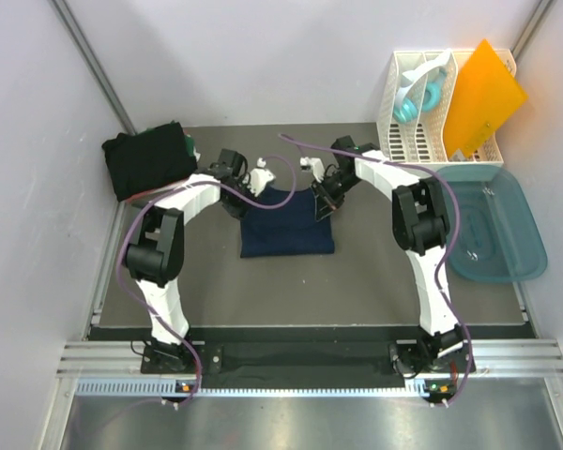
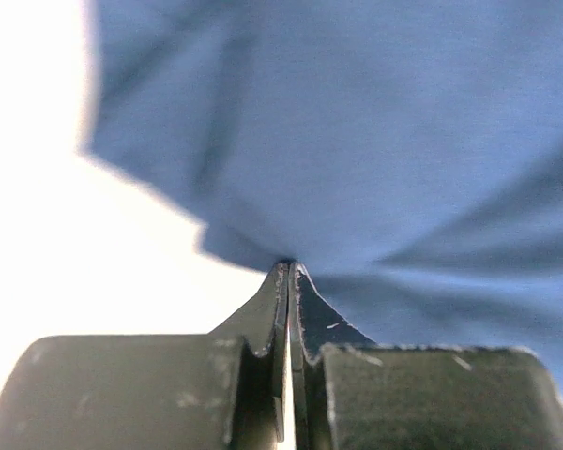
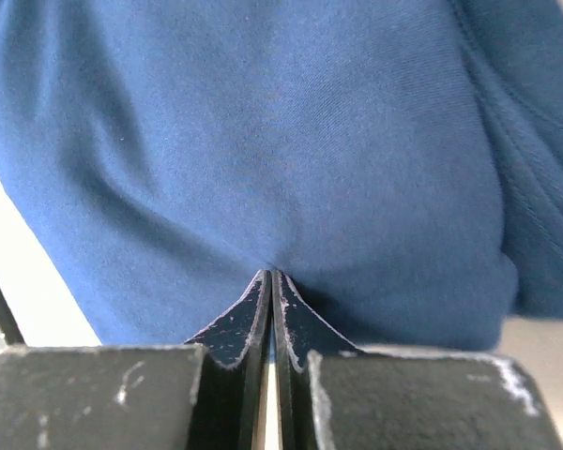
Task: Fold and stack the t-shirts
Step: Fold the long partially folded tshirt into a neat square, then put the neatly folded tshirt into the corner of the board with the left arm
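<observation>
A navy blue t-shirt (image 1: 288, 230) lies partly folded in the middle of the dark table. Its far edge is lifted at both corners and sags between them. My left gripper (image 1: 238, 203) is shut on the far left corner, and my right gripper (image 1: 325, 205) is shut on the far right corner. In the left wrist view the closed tips of the left gripper (image 2: 289, 265) pinch the blue cloth (image 2: 375, 141). The right wrist view shows the right gripper (image 3: 270, 273) nipping the cloth (image 3: 263, 141) the same way. A pile of black t-shirts (image 1: 150, 160) sits at the far left.
A teal plastic tub (image 1: 498, 231) stands at the right of the table. Behind it is a white slotted rack (image 1: 422, 131) holding an orange sheet (image 1: 483, 94) and a teal object (image 1: 418, 99). Grey walls close in on the left, back and right.
</observation>
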You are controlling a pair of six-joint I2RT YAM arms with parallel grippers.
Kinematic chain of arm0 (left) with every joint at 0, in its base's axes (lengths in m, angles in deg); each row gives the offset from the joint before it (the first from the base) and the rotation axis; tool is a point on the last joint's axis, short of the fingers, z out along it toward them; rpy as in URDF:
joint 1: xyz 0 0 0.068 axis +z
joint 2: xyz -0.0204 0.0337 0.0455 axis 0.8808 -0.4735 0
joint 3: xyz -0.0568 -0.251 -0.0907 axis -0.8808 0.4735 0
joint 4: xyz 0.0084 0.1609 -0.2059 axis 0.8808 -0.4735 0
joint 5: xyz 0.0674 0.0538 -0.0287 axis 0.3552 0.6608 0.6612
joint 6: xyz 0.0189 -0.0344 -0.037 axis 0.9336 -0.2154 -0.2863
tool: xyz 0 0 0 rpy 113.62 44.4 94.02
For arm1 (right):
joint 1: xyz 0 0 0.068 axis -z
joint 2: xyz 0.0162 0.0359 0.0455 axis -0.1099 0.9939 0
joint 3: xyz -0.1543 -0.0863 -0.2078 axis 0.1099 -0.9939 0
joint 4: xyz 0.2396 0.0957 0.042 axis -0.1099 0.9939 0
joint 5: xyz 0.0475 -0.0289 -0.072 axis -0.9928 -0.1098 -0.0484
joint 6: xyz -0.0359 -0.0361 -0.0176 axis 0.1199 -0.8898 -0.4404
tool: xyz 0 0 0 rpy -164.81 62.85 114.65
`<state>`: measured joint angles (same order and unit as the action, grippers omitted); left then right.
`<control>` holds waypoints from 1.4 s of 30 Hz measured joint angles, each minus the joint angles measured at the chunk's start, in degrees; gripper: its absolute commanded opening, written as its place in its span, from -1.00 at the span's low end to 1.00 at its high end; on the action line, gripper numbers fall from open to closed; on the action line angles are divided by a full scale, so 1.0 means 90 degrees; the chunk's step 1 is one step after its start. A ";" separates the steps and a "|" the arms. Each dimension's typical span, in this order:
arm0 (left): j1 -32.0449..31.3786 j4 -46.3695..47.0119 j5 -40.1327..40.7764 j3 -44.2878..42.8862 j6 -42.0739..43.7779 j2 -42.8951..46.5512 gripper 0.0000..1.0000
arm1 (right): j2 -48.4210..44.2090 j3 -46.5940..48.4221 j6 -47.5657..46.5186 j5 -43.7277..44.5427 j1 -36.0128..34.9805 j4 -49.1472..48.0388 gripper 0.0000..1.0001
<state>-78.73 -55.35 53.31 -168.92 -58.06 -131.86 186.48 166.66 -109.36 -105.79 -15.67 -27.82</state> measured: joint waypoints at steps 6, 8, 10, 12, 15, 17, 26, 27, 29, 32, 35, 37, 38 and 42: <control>0.0097 0.0614 0.0716 0.0092 0.0012 0.0665 -1.00 | -0.0665 -0.0255 0.0019 0.0335 0.0000 -0.0151 -0.47; 0.0061 0.0627 0.0763 0.0083 0.0041 0.0884 -0.61 | -0.1039 -0.0389 0.0027 0.0447 0.0000 -0.0187 -0.05; -0.0051 0.0578 0.0797 0.0083 0.0136 0.1124 -0.02 | -0.1540 -0.0597 0.0024 0.0610 0.0000 -0.0279 0.17; -0.0316 0.0559 0.0877 0.0155 0.0245 0.1457 0.30 | -0.2115 -0.0860 -0.0032 0.0826 0.0000 -0.0369 0.39; -0.1037 0.0597 0.1003 0.0678 0.0452 0.2203 0.74 | -0.3031 -0.1336 -0.0204 0.1311 0.0000 -0.0478 0.52; -0.1654 0.0733 0.1154 0.1202 0.0534 0.2703 0.89 | -0.3640 -0.1715 -0.0413 0.1749 0.0000 -0.0537 0.54; -0.3113 0.1302 0.2038 0.2795 0.0306 0.3138 0.98 | -0.4580 -0.2322 -0.1302 0.3293 0.0153 -0.0277 0.59; -0.3181 0.1418 0.2268 0.2970 0.0306 0.3128 0.98 | -0.4588 -0.2322 -0.1336 0.3388 0.0187 -0.0228 0.60; -0.3349 0.1603 0.2671 0.3194 0.0294 0.3043 0.98 | -0.4614 -0.2314 -0.1377 0.3531 0.0231 -0.0129 0.57; -0.3670 0.1948 0.3320 0.3254 0.0194 0.2618 0.98 | -0.4651 -0.2166 -0.1379 0.3665 0.0255 0.0085 0.56; -0.3859 0.2174 0.3677 0.3177 0.0051 0.2118 0.98 | -0.4687 -0.1967 -0.1379 0.3762 0.0255 0.0206 0.55; -0.3903 0.2314 0.3837 0.3118 0.0000 0.1940 0.98 | -0.4736 -0.1885 -0.1392 0.3835 0.0255 0.0262 0.54; -0.3903 0.2421 0.3857 0.3089 -0.0019 0.1909 0.98 | -0.4760 -0.1826 -0.1416 0.3876 0.0255 0.0306 0.54; -0.3903 0.2798 0.4019 0.2973 -0.0022 0.1632 0.98 | -0.4779 -0.1613 -0.1457 0.3985 0.0255 0.0440 0.52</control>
<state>-113.86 -30.17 89.48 -142.16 -58.26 -117.17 143.46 152.14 -122.48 -69.92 -13.37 -23.87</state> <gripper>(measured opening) 0.989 0.767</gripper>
